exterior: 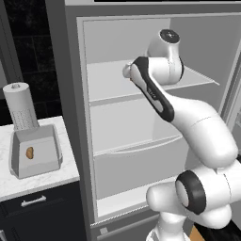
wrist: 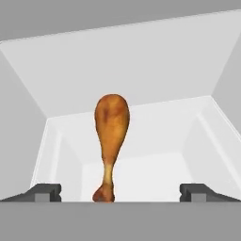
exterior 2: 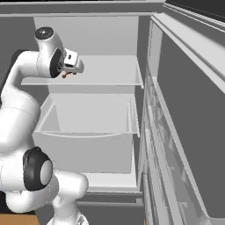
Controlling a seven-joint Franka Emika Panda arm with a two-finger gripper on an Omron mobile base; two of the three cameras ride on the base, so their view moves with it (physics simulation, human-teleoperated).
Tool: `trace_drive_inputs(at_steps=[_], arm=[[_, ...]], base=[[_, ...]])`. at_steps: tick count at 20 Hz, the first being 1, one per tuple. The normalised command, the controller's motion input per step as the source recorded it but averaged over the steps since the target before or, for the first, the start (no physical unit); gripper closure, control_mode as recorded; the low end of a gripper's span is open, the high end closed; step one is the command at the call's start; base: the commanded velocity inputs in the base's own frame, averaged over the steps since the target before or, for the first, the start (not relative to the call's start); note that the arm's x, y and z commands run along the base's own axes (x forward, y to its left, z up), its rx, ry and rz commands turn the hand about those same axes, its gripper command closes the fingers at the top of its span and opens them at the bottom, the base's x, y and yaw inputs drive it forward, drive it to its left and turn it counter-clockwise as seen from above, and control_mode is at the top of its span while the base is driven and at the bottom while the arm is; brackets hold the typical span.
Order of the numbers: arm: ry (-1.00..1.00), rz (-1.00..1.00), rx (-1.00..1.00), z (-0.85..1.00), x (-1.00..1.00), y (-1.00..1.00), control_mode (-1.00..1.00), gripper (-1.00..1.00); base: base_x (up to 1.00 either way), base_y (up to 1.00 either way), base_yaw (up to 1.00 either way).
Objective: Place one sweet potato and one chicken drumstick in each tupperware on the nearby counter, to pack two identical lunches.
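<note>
One chicken drumstick (wrist: 111,141) lies dead ahead of the wide-open, empty pincer (wrist: 120,192).
Its long axis runs up the hand view's centre, bone end nearest, between the fingertips (wrist: 45,192).

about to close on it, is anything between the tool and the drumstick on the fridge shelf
Nothing visible does. In the hand view the chicken drumstick lies on the white fridge shelf straight ahead of the open tool, its bony end nearest, between the two tips with bare shelf either side.

light: even, soft, bright | shadows: faint | glare: none | focus: sharp, slightly pixelated render
</note>
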Motion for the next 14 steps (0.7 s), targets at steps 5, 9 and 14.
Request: trace_drive_inputs(at_steps=[5, 9, 14], arm=[[0.00, 0.00, 0.00, -0.35, 0.77, 0.18, -1.00, -1.00], [0.00, 0.00, 0.00, -0.17, 0.69, 0.20, -1.00, -1.00], [-0.02, -0.02, -0.03, -0.41, 0.35, 0.06, -1.00, 1.00]], base=[[0.00, 0.00, 0.00], [0.00, 0.00, 0.00], [0.00, 0.00, 0.00]])
